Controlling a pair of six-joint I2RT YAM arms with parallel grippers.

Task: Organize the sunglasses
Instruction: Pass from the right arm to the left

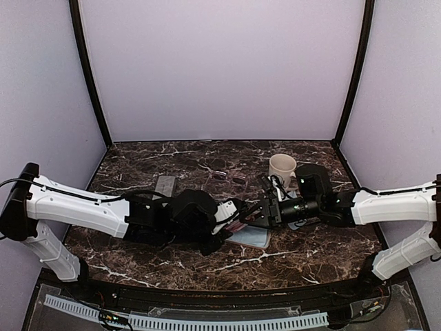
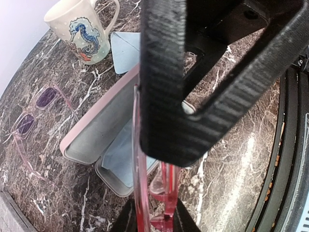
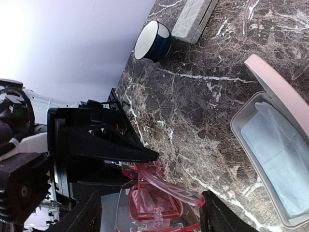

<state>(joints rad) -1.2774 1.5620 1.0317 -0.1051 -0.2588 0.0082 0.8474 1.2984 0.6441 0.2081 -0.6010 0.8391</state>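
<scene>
The left gripper (image 2: 154, 220) is clamped on the red-pink sunglasses (image 3: 154, 203), holding the chunky translucent pair clear of the dark marble worktop (image 1: 303, 258) near the middle of the table, where the two arms meet nose to nose. The right gripper (image 3: 152, 220) faces it with its jaws spread, one finger on either side of the frame; the right wrist view does not show either finger pressing on it. One temple is folded in across the lenses.

Just beside and below the held pair lies an open pink case (image 2: 96, 130) with a grey lining, a light blue cloth (image 2: 118, 159) tucked into its tray.

The second pair, thin-framed sunglasses (image 2: 47, 98) with dark tinted lenses, lies unfolded on the worktop farther back, apart from the case. A cream seahorse mug (image 2: 79, 31) stands towards the rear right, a second blue cloth (image 2: 124, 48) flat beside it.

On the left side a closed grey case (image 3: 193, 19) lies flat on the marble, with a dark blue cup (image 3: 152, 41), white inside, standing near it.
</scene>
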